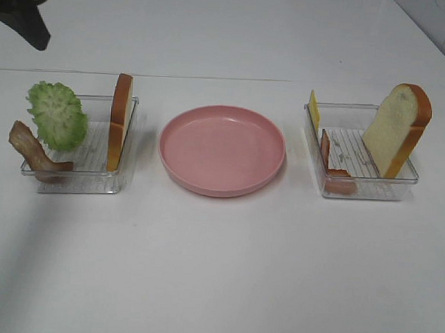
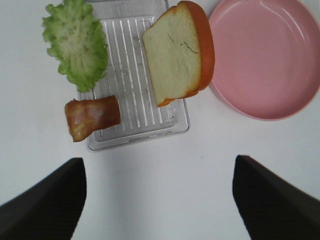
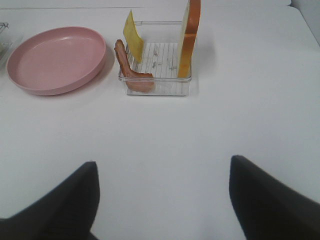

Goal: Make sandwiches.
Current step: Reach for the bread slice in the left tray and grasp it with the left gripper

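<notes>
Nearest, the left gripper (image 2: 159,200) is hanging over the bare table (image 2: 200,160) with its fingers (image 2: 45,202) spread wide and gripping nothing. The right gripper (image 3: 162,200) is doing the same, released and empty. All the sandwich parts are lying ahead of the fingertips, well apart from them.

Farther on, in the middle band of the overhead frame, the left tray (image 1: 78,179) is sitting at centre left. The left bacon strip (image 1: 33,151) is draping over its near left corner. Behind that, the lettuce leaf (image 1: 58,115) is leaning on the left wall with its long axis upright. The left bread slice (image 1: 119,122) is standing on edge against the right wall, long axis upright, with its white face turning toward the lettuce.

The plate (image 1: 222,150) is resting at the centre, between the two trays.

At centre right, the right tray (image 1: 361,190) is holding the right bacon strip (image 1: 334,172) along its near left side. The right bread slice (image 1: 397,128) is leaning against the right wall, its rounded top pointing up and to the right. Farthest back, the cheese slice (image 1: 314,112) is sticking up on edge at the far left corner.
</notes>
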### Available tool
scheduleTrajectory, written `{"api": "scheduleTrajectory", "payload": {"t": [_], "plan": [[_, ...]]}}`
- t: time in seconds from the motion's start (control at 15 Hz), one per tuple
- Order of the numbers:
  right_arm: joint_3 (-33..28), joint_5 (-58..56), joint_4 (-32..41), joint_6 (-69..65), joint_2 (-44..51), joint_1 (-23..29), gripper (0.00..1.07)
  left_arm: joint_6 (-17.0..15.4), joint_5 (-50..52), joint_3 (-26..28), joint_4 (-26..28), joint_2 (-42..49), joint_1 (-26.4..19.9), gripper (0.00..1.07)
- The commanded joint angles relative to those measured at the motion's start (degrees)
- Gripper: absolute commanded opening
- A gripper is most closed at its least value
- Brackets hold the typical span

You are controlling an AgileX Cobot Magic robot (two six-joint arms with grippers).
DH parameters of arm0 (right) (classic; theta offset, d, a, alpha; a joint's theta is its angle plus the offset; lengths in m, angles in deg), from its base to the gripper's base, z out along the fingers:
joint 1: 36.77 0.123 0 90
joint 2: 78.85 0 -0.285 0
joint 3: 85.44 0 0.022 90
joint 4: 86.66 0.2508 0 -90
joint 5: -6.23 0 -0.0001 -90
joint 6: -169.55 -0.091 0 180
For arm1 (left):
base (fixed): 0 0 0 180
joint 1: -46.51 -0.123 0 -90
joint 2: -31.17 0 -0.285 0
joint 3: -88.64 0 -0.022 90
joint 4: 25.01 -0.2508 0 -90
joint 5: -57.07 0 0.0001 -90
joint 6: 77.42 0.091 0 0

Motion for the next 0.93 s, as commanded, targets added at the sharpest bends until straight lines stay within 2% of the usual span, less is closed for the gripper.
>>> {"api": "scheduleTrajectory", "payload": {"t": [0.07, 0.2, 0.33, 0.53, 0.73, 0.93], "plan": [[-0.2, 0.7, -0.1, 0.7, 1.0, -0.4, 0.7, -3.4, -4.2, 6.7, -1.0, -6.7, 2.7, 0.76], [-0.2, 0.7, -0.1, 0.7, 1.0, -0.4, 0.7, -5.4, -6.5, 11.5, -3.0, -10.3, 4.6, 0.76], [-0.2, 0.7, -0.1, 0.7, 1.0, -0.4, 0.7, -10.6, -12.5, 19.7, -10.3, -16.2, 8.7, 0.76], [-0.2, 0.7, -0.1, 0.7, 1.0, -0.4, 0.7, -15.1, -14.7, 26.1, -14.2, -21.8, 11.9, 0.76], [-0.2, 0.7, -0.1, 0.7, 1.0, -0.4, 0.7, -16.8, -14.7, 29.0, -14.2, -25.7, 13.5, 0.76], [-0.2, 0.7, -0.1, 0.7, 1.0, -0.4, 0.7, -16.8, -14.7, 30.1, -14.2, -29.6, 13.9, 0.76]]}}
